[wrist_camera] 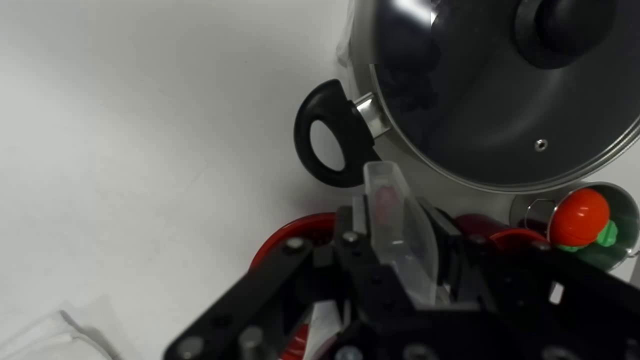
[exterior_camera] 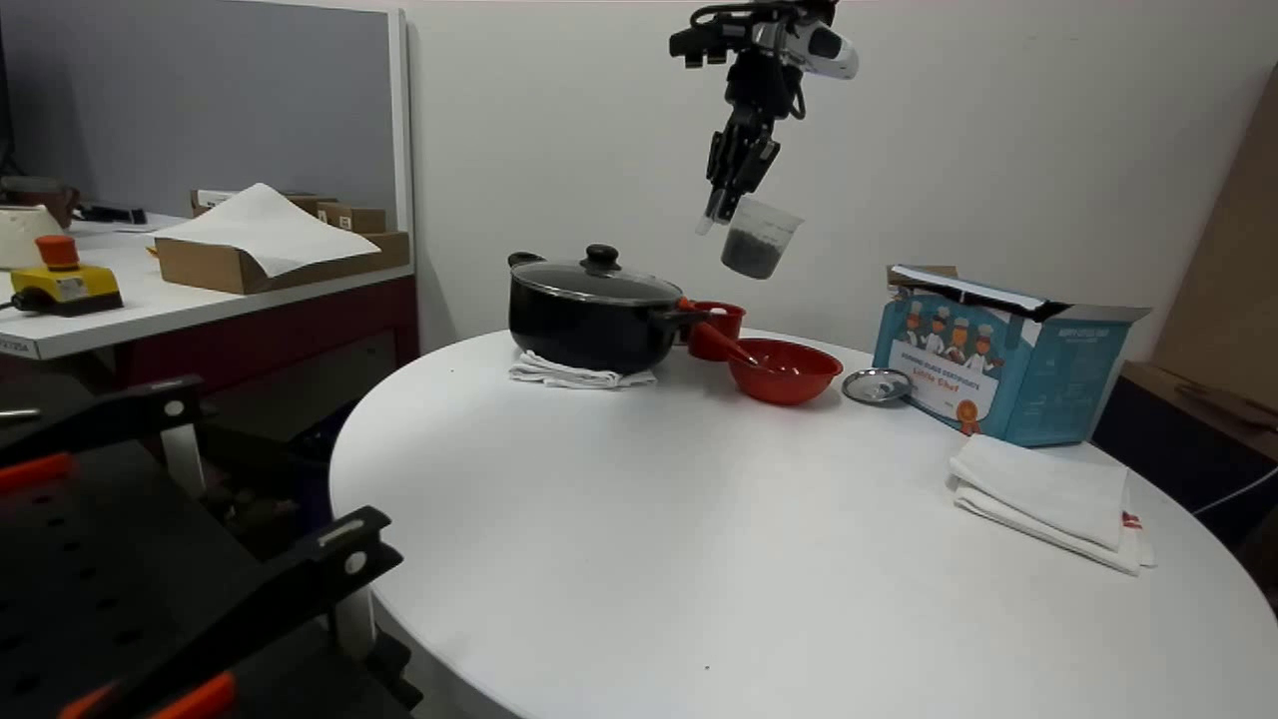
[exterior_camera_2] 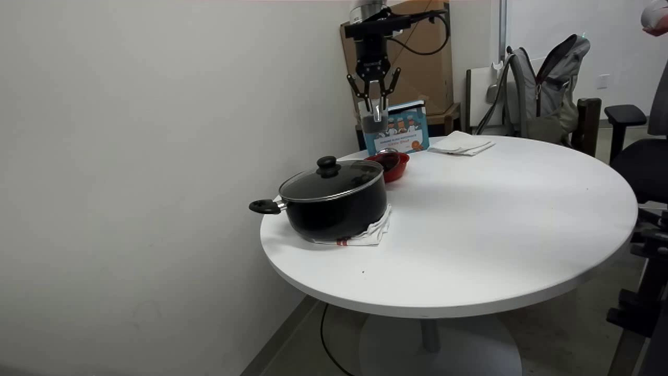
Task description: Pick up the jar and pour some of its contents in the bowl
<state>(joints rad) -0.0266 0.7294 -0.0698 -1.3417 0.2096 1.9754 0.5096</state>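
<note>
- At the far left edge of the counter [exterior_camera: 639,519], as an exterior view shows it, you have the black lidded pot [exterior_camera: 589,330] standing on a folded white cloth [exterior_camera: 574,373].
- Next along, in the air over the far edge, your claw [exterior_camera: 723,208] points down, gripping the jar [exterior_camera: 761,240] by its clear handle [wrist_camera: 400,240].
- The jar's body hangs just right of and below the claw's tips, tilted with its mouth leaning up and right; dark contents sit in its lower part.
- Under the jar and slightly right, you see the red bowl [exterior_camera: 786,391] near the far edge.
- Toward the far right edge, the blue box [exterior_camera: 1063,389] carries a white panel [exterior_camera: 924,369]: you can read "Little Chef" in red, below a smaller line ending "CERTIFICATE".
- By the right edge lies a folded white towel [exterior_camera: 1048,494].
</note>
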